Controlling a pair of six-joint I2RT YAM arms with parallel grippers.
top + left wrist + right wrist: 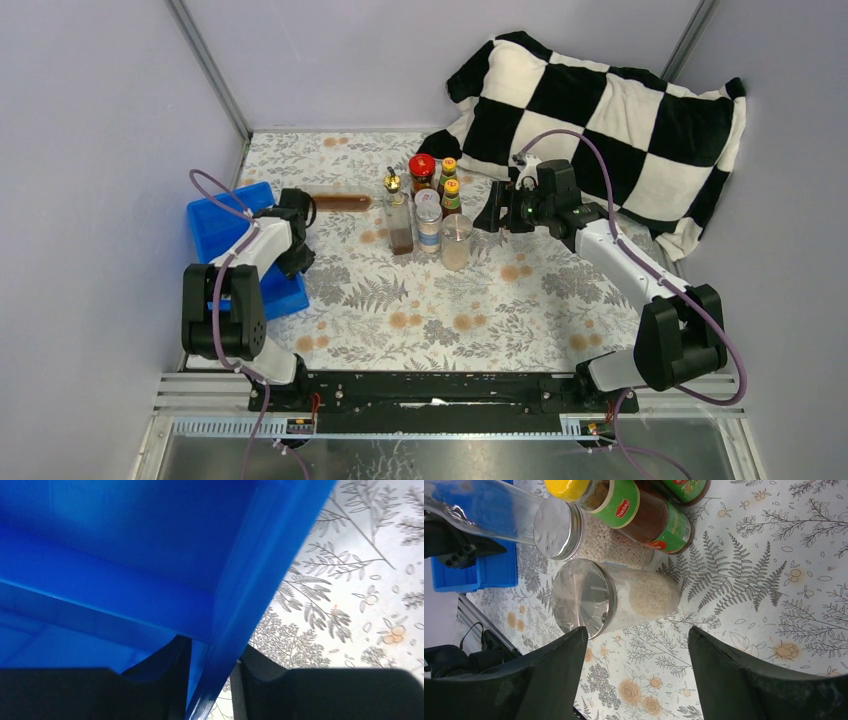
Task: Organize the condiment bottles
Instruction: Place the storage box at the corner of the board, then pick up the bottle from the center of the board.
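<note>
- A blue tray (225, 228) of smooth, glossy hard plastic, rectangular with upright walls, sat on a tablecloth (420, 310) printed with grey ferns and small orange flowers.
- The condiment bottles (430, 205) stood upright in a tight cluster well to the right of the tray, on the cloth.
- In that cluster, nearest the tray, was a tall clear bottle (399, 222) with a gold spout and brown liquid in its lower part.
- Beyond it from the tray were a red-lidded jar (422, 168), two dark sauce bottles (451, 190) with yellow caps and green labels, and two clear round shakers (456, 242) with flat silver lids.
- Close up, one shaker held fine white grains and the other small white beads.
- A long bottle (343, 203) of brown liquid lay on its side just beside the tray's far right corner.
- A soft black-and-white checked pillow (620, 120) leaned in the corner farthest from the tray.
- The left gripper (212, 655) straddled a wall of the tray, one black finger inside and one outside over the cloth.
- Both fingers sat close against the wall, but whether they pressed on it could not be told.
- The right gripper (638, 635) was on the far side of the cluster from the tray, its jaws spread wide and holding nothing.
- The grain-filled shaker stood just in front of those jaws, near one fingertip and not between them.
</note>
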